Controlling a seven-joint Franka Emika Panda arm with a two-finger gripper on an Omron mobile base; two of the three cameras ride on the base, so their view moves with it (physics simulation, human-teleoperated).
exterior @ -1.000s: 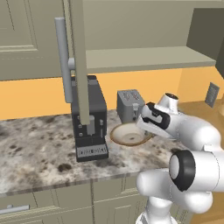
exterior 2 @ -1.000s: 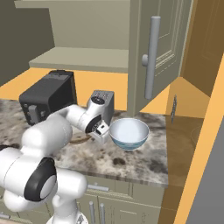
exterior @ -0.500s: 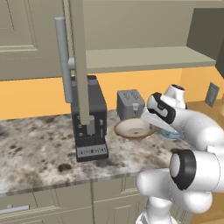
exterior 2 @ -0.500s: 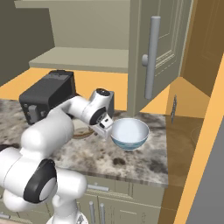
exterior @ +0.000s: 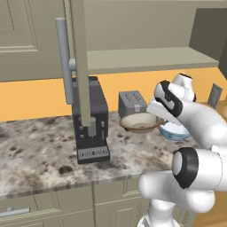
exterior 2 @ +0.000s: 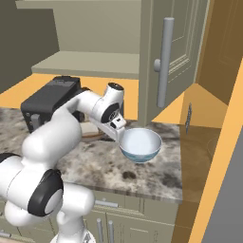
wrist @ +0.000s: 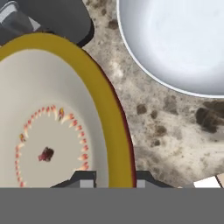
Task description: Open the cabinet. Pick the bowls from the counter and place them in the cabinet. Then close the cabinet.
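Pinching shallow tan bowl's (wrist: 57, 127) rounded rim.

A glossy white robot arm (exterior: 201, 122) made of rounded, bulbous segments, with black bands at its joints and small dark fingertips (wrist: 85, 179).

Shallow bowl (exterior: 138, 123) sits up off the desk (exterior: 40, 153), its rim between the pincer (wrist: 110, 178) tips. Deeper bowl (exterior 2: 140, 144) rests on the desk just to its right. Coffee machine (exterior: 91, 119) stands left, toaster (exterior: 131, 102) behind, open cabinet (exterior: 133, 60) above.
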